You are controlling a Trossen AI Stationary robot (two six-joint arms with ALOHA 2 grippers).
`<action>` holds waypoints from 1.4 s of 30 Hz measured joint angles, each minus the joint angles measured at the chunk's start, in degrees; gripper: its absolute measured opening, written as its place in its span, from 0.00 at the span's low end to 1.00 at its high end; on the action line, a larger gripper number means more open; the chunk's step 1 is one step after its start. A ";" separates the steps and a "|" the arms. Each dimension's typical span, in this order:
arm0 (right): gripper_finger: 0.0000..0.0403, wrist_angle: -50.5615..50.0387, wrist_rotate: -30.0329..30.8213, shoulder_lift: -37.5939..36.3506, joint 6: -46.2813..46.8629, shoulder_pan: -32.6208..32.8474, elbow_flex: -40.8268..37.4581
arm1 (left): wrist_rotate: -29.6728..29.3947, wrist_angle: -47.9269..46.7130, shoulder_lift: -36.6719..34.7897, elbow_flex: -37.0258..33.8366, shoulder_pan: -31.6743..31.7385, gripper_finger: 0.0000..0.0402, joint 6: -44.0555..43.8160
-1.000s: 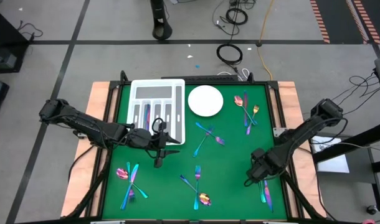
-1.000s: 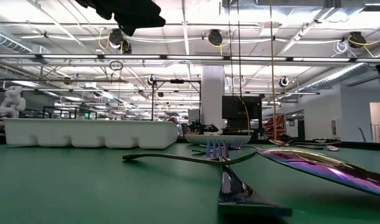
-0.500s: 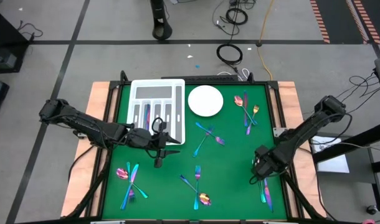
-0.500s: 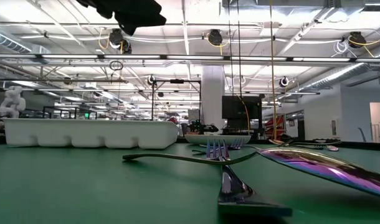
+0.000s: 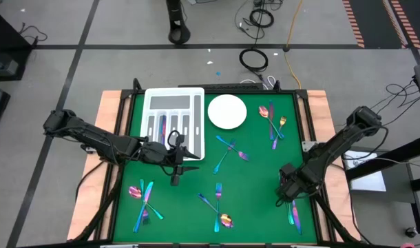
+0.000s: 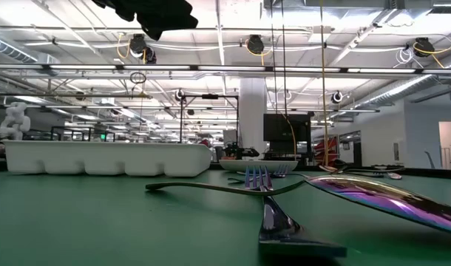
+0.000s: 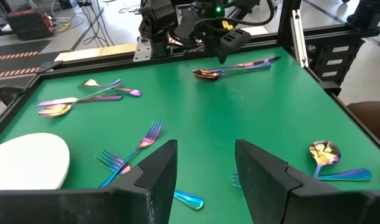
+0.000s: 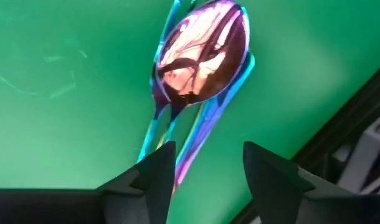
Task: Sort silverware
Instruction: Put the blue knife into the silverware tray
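Right gripper [image 5: 287, 195] down at lower right, fingers spread over the spoon [image 8: 199, 56], probably lining up a grab. Left gripper [image 5: 177, 165] parked open beside the tray [image 5: 174, 118].

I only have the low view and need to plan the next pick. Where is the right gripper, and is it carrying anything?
Observer: The right gripper is at the table's near right corner, fingers open, over a spoon lying on the mat.
Operator: And the left gripper?
Observer: The left gripper hovers just in front of the white tray, open and empty.
Operator: Anything sorted yet?
Observer: One piece of silverware lies in a tray slot.
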 joint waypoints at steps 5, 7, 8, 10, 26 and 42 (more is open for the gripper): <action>0.44 0.59 0.23 0.20 2.60 1.61 0.00 | 0.02 -0.90 0.00 0.00 0.00 0.41 -0.15; 0.43 0.06 0.25 0.22 3.76 2.51 0.00 | 0.02 -1.91 0.00 0.00 0.00 0.41 -0.37; 0.42 -0.01 0.30 0.22 4.48 2.98 0.00 | 0.02 -2.29 0.00 0.00 0.00 0.41 -0.42; 0.40 0.95 1.25 0.20 6.13 3.84 -0.38 | 0.02 -2.28 0.00 0.00 -0.04 0.41 -0.48; 0.35 8.28 3.26 0.22 15.07 6.85 -4.50 | 0.02 -1.70 0.00 0.00 -0.04 0.41 -0.48; 0.25 12.40 2.14 8.45 14.89 6.76 -4.09 | 0.02 -1.70 0.00 0.00 -0.04 0.41 -0.44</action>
